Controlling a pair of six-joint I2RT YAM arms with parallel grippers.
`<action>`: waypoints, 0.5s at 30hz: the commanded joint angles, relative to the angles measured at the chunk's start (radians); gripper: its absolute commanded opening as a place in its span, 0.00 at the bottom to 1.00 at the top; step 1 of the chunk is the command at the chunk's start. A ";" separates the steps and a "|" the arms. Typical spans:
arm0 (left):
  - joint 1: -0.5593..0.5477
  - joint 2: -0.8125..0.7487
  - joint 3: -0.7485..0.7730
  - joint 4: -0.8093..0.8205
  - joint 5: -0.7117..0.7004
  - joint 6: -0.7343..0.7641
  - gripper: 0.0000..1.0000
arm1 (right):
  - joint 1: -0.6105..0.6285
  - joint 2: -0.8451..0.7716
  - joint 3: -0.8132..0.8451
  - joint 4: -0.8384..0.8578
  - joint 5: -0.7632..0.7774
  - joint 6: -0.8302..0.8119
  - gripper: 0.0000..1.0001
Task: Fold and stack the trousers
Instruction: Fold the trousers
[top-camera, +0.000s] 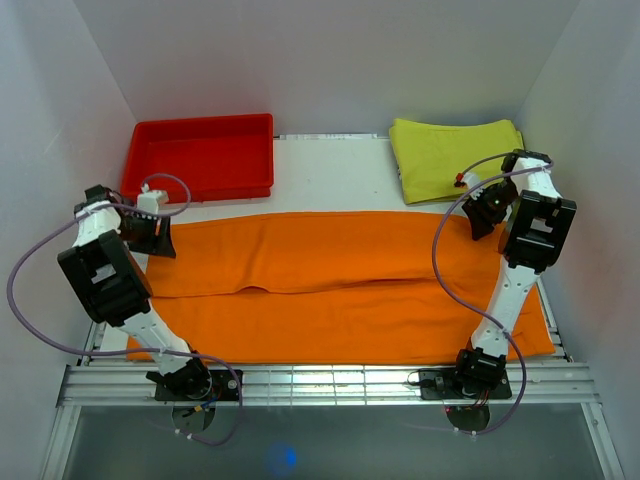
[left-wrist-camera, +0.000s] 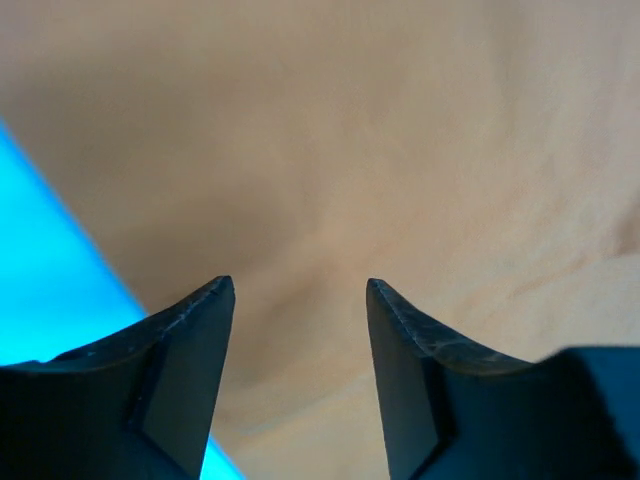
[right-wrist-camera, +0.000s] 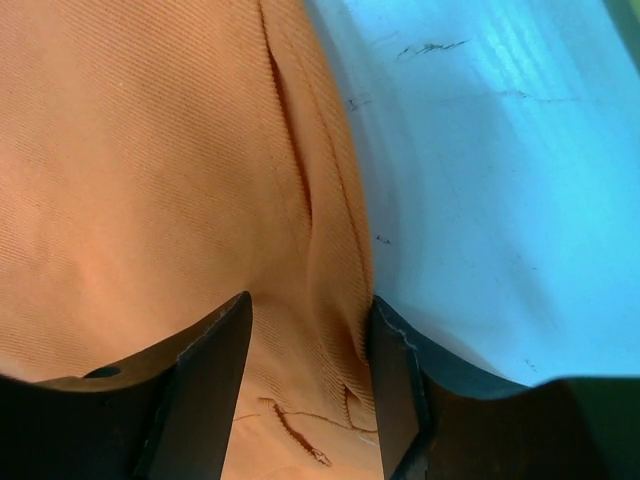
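Orange soft fabric trousers (top-camera: 340, 290) lie flat and spread lengthwise across the white table (top-camera: 330, 170), legs side by side, reaching nearly from the left edge to the right edge. The near leg lies along the front rail. A red plastic tray (top-camera: 200, 125) sits at the far left and a yellow-green folded cloth (top-camera: 450, 155) at the far right, both beyond the trousers and apart from them. The left jaws are above the cloth near the far left corner of the cloth. In the wrist view they stand moderately wide with orange fabric and a strip of bare table below them and nothing pinched between. The right jaws are at the far right corner, about half open, straddling the raised edge fold where fabric meets bare table. They do not pinch it yet. Likely step: taking both far corners for the first lengthwise fold toward the near edge. Handling, as a judgement: light, limp, ribbed weave, not slippery and not fragile. It will sag and drag between the two hold points, so grip at the thick hem or edge folds, both layers, both ends level. A shallow pinch probably catches one layer only and slips off.
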 joint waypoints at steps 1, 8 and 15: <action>0.002 -0.032 0.246 -0.023 0.134 0.029 0.71 | 0.000 0.028 0.028 -0.111 -0.004 -0.160 0.58; -0.012 0.178 0.561 -0.101 0.274 0.181 0.79 | 0.000 0.002 0.125 -0.067 -0.032 -0.161 0.77; -0.046 0.405 0.753 -0.291 0.294 0.380 0.72 | -0.012 0.040 0.111 -0.024 0.002 -0.183 0.80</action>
